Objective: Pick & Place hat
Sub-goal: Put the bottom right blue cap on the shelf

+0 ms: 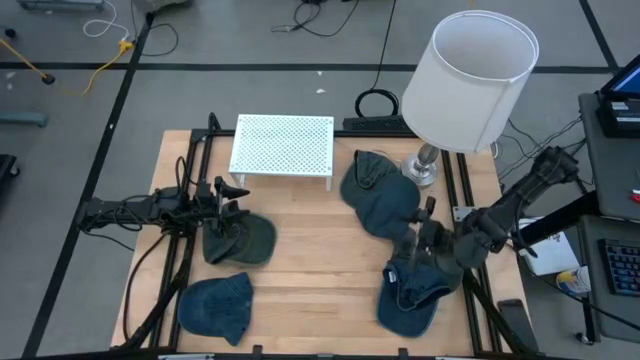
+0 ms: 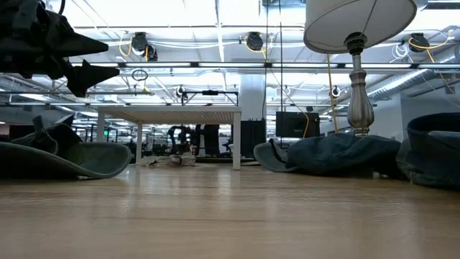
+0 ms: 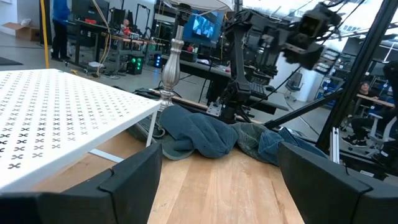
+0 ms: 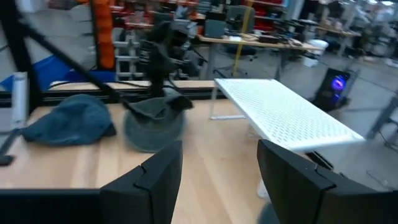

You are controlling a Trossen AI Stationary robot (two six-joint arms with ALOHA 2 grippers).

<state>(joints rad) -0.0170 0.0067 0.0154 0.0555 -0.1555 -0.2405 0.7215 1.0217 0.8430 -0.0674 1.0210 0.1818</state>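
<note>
The left pincer [image 1: 222, 192] hovers spread wide and empty just above a dark green hat [image 1: 240, 240] on the left of the wooden surface [image 1: 310, 250]. The right pincer [image 1: 418, 240], partly spread and holding nothing, hangs over a blue hat [image 1: 410, 295] near right. More hats [image 1: 378, 190] lie by the lamp [image 1: 470, 75]. These are soft, light, floppy cloth; pinching the brim or a crown fold looks best.

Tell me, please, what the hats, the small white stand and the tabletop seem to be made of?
Hats: soft blue cloth, probably denim, since they slump and crease. White stand: likely painted perforated metal, given its regular hole pattern. Tabletop: light wood planks with visible seams, matte finish.
</note>
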